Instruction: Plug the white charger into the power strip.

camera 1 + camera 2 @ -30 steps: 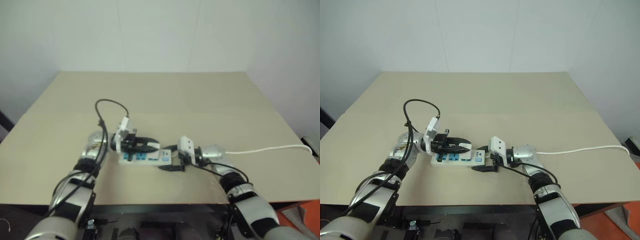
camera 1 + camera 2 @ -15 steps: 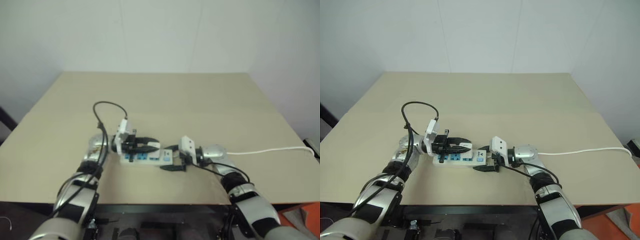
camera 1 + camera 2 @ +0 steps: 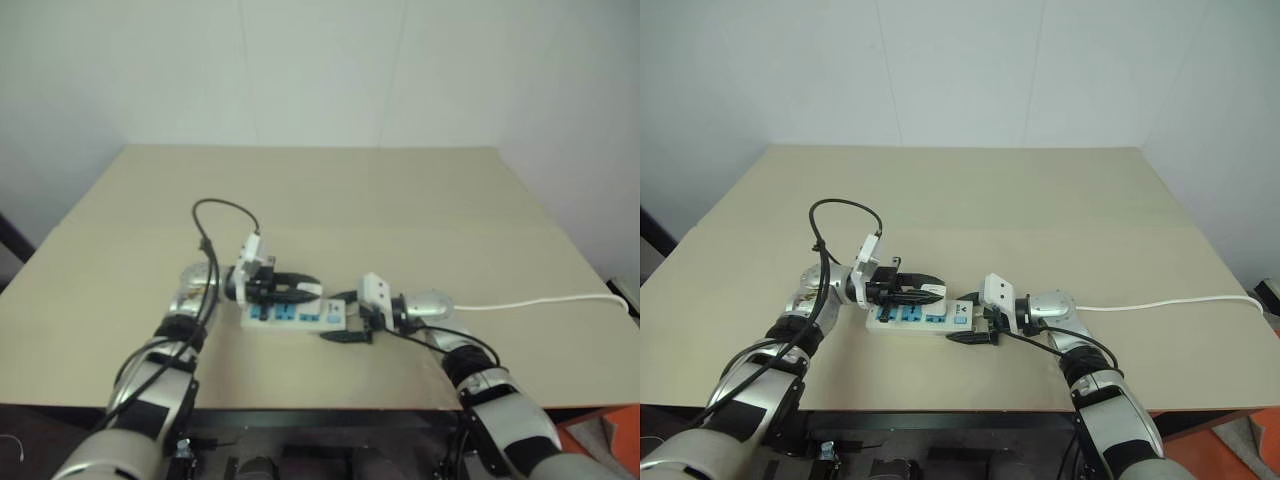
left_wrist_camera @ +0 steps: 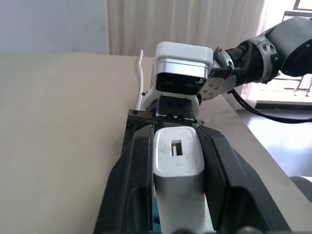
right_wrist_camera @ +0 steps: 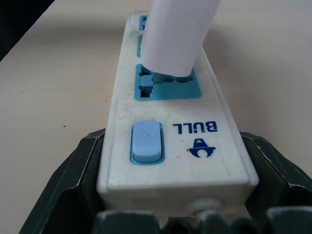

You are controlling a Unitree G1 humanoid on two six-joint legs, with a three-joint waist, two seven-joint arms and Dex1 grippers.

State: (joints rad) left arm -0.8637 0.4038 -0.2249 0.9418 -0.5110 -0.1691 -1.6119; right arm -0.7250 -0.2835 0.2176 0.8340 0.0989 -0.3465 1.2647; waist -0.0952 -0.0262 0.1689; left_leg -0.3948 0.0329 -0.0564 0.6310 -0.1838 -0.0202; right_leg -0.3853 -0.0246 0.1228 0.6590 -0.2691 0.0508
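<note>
The power strip [image 3: 912,318] lies on the table, a white bar with blue socket panels [image 5: 168,83] and a pale blue switch [image 5: 146,141] at its right end. My right gripper [image 3: 974,326] is shut on that switch end, one black finger [image 5: 73,180] on each side. The white charger [image 4: 178,163] sits between the fingers of my left gripper [image 3: 931,292], which is shut on it and points level over the strip. The charger [image 5: 178,34] stands tilted on the socket panel next to the switch. How deep its pins sit is hidden.
The strip's thin white cord [image 3: 1165,302] runs off to the right across the tan table [image 3: 1040,200]. The right wrist's white camera housing [image 4: 183,68] faces the left gripper at close range. Wide bare tabletop lies behind and to both sides.
The picture has shifted slightly. Both grippers, the charger and the strip keep their places.
</note>
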